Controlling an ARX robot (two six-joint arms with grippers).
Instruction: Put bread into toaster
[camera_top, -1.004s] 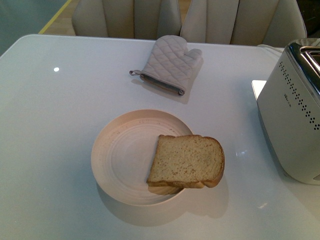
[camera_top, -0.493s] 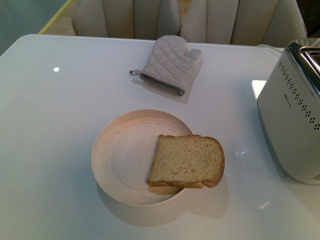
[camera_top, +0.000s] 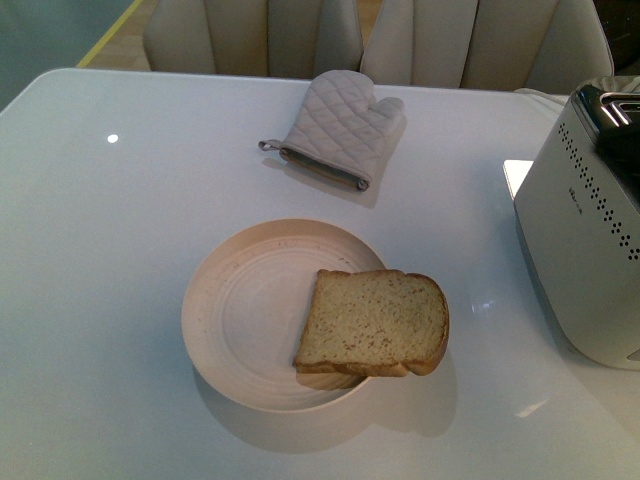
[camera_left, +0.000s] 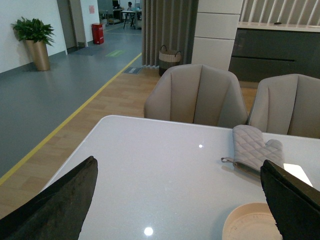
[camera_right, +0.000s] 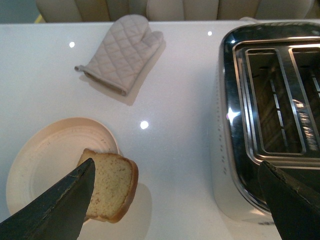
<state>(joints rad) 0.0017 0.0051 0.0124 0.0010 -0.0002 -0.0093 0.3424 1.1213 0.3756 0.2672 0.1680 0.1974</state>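
Black-fingered right gripper (camera_right: 176, 162): jaws spread wide, empty. Left gripper (camera_left: 178, 161) likewise spread, holding nothing. Bread (camera_top: 375, 322) lies on the plate (camera_top: 200, 300), overhanging its rim at 4 o'clock. Toaster (camera_top: 580, 260) stands at 3 o'clock from the plate, apart.

Dining corner inside a big office-like hall, white bench (camera_top: 120, 250) with toaster (camera_top: 575, 240), mitt (camera_top: 340, 130) and plate (camera_top: 240, 310), padded chairs (camera_left: 197, 95) beyond the left pincer (camera_left: 178, 161), farther off yellow-lined corridor (camera_left: 60, 85), potted plant (camera_left: 34, 31), red bin (camera_left: 97, 33), curtain (camera_left: 167, 25)
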